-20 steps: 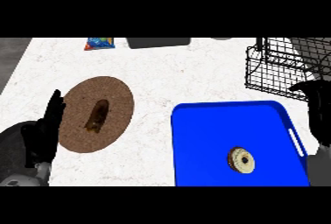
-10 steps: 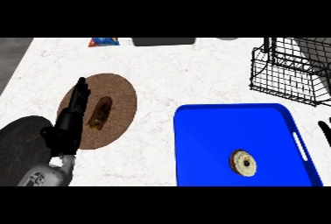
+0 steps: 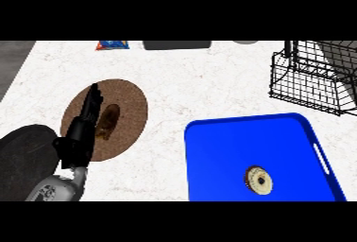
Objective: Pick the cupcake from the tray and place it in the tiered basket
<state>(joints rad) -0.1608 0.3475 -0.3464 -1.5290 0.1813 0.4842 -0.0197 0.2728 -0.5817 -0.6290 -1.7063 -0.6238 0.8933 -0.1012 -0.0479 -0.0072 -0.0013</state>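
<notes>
Right hand gone from view since half second ago; left hand [image 3: 78, 142] shifted slightly right over brown plate [image 3: 129, 111]. Cupcake [image 3: 259, 180] sits on blue tray [image 3: 230, 151], lower right part. Tiered basket [image 3: 314, 75] beyond tray, apart, at desk [image 3: 202, 80] right edge. Left fingers [image 3: 90, 101] straight, together, holding nothing.
</notes>
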